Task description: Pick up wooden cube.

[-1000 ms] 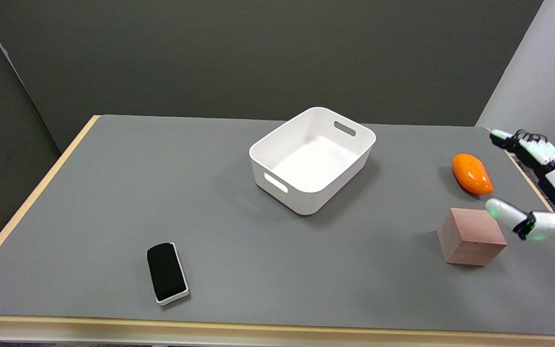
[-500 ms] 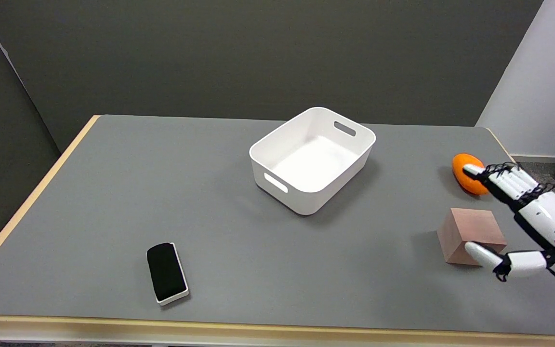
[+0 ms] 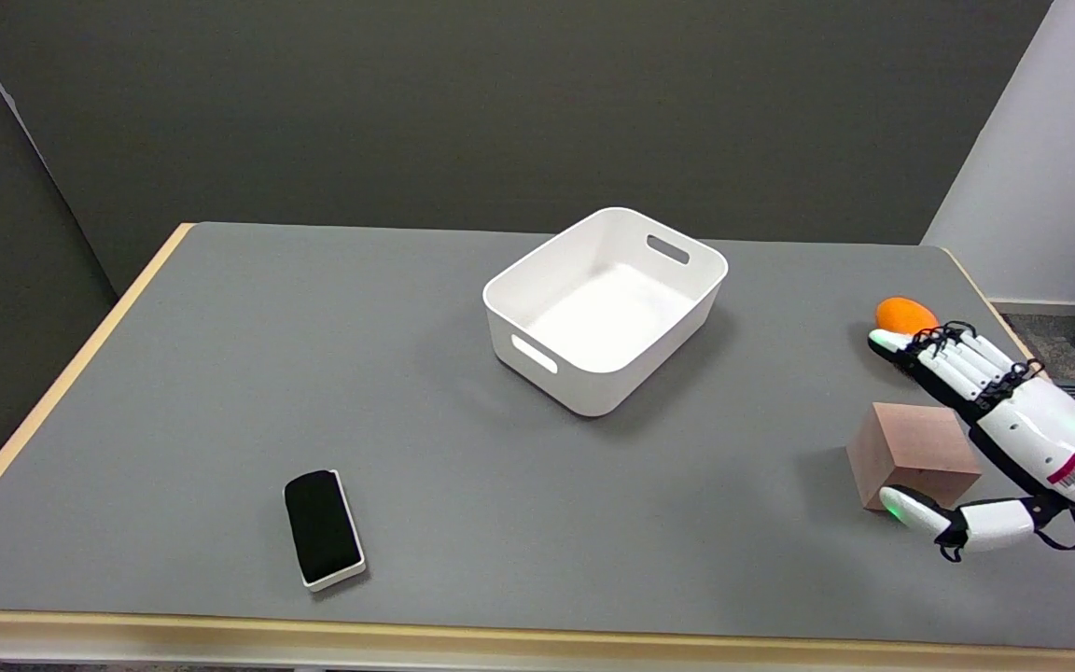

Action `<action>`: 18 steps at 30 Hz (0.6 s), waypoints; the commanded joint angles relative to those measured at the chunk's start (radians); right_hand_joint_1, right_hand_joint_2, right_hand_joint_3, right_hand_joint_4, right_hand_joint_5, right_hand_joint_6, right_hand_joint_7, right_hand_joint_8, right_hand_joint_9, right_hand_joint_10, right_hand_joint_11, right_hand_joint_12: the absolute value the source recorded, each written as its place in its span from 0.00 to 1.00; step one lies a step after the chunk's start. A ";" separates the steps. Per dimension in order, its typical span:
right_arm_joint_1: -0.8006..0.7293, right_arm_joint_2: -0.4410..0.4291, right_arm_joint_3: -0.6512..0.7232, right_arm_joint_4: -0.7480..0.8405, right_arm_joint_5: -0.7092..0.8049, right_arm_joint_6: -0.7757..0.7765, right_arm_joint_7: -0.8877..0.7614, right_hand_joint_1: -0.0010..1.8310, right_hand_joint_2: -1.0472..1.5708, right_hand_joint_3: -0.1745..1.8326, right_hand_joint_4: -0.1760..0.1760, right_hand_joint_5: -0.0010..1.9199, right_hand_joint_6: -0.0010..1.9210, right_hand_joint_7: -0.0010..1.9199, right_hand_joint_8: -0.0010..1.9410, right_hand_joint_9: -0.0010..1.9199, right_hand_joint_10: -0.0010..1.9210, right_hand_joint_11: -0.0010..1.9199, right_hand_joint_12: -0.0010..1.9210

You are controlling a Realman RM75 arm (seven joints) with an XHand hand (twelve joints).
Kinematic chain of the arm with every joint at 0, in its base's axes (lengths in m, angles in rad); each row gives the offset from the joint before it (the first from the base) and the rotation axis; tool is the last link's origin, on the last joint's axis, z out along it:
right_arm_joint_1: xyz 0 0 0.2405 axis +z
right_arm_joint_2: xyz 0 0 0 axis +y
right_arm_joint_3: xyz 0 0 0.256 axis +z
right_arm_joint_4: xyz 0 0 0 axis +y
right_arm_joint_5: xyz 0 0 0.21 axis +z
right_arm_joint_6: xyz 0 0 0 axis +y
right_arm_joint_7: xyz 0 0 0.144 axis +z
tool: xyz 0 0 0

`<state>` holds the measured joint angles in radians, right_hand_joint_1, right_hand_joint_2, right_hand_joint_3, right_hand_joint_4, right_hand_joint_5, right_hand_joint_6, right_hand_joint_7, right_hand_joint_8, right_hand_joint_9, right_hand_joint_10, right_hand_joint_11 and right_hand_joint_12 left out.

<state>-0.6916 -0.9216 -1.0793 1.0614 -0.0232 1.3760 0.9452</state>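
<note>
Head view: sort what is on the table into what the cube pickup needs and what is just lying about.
Needed for the job:
cube, standing on the table
right hand, open, fingers spread over the cube, thumb at its near side

Just lying about:
white bin
orange object, partly hidden behind the fingers
black eraser

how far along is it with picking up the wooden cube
Done: the robot hand has reached the wooden cube at the table's right side. In hand: it brackets the cube, fingers stretched along the far side, thumb at the near lower corner, but contact is unclear and the fingers look apart. Left: closing on the cube and lifting it, since it sits flat on the table.
</note>
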 commanded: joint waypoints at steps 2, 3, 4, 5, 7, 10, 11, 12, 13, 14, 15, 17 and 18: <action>0.035 0.014 -0.013 -0.074 -0.015 -0.080 -0.049 0.23 0.59 0.53 0.50 0.03 0.12 0.07 0.19 0.06 0.36 0.00 0.55; 0.037 0.016 -0.013 -0.080 -0.017 -0.083 -0.049 0.23 0.59 0.53 0.50 0.03 0.12 0.07 0.19 0.06 0.36 0.00 0.55; 0.041 0.018 -0.016 -0.089 -0.019 -0.089 -0.049 0.23 0.59 0.53 0.50 0.03 0.11 0.07 0.19 0.06 0.36 0.00 0.55; 0.043 0.018 -0.021 -0.096 -0.019 -0.093 -0.049 0.23 0.59 0.53 0.50 0.03 0.11 0.07 0.19 0.06 0.36 0.00 0.55; 0.048 0.018 -0.030 -0.109 -0.019 -0.098 -0.050 0.23 0.59 0.53 0.50 0.02 0.11 0.07 0.19 0.06 0.36 0.00 0.55; 0.060 0.018 -0.044 -0.121 -0.019 -0.094 -0.050 0.23 0.59 0.53 0.50 0.02 0.11 0.07 0.19 0.06 0.36 0.00 0.54; 0.063 0.018 -0.046 -0.122 -0.019 -0.093 -0.050 0.23 0.59 0.53 0.50 0.02 0.11 0.07 0.19 0.06 0.36 0.00 0.54; 0.067 0.019 -0.049 -0.122 -0.019 -0.092 -0.050 0.23 0.59 0.53 0.50 0.02 0.11 0.07 0.19 0.06 0.36 0.00 0.54; 0.069 0.020 -0.052 -0.124 -0.019 -0.092 -0.050 0.23 0.59 0.53 0.50 0.02 0.11 0.07 0.19 0.06 0.36 0.00 0.54; 0.074 0.022 -0.056 -0.126 -0.019 -0.091 -0.050 0.23 0.59 0.53 0.50 0.02 0.11 0.07 0.19 0.06 0.36 0.00 0.54; 0.081 0.025 -0.061 -0.130 -0.019 -0.090 -0.050 0.23 0.59 0.53 0.50 0.02 0.11 0.07 0.19 0.06 0.36 0.00 0.54; 0.091 0.030 -0.074 -0.138 -0.019 -0.090 -0.050 0.23 0.59 0.53 0.50 0.02 0.11 0.07 0.19 0.06 0.36 0.00 0.54; 0.098 0.032 -0.083 -0.145 -0.019 -0.090 -0.050 0.23 0.59 0.53 0.50 0.02 0.11 0.07 0.19 0.06 0.36 0.00 0.54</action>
<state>-0.6499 -0.9077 -1.1077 0.9794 -0.0370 1.3071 0.9068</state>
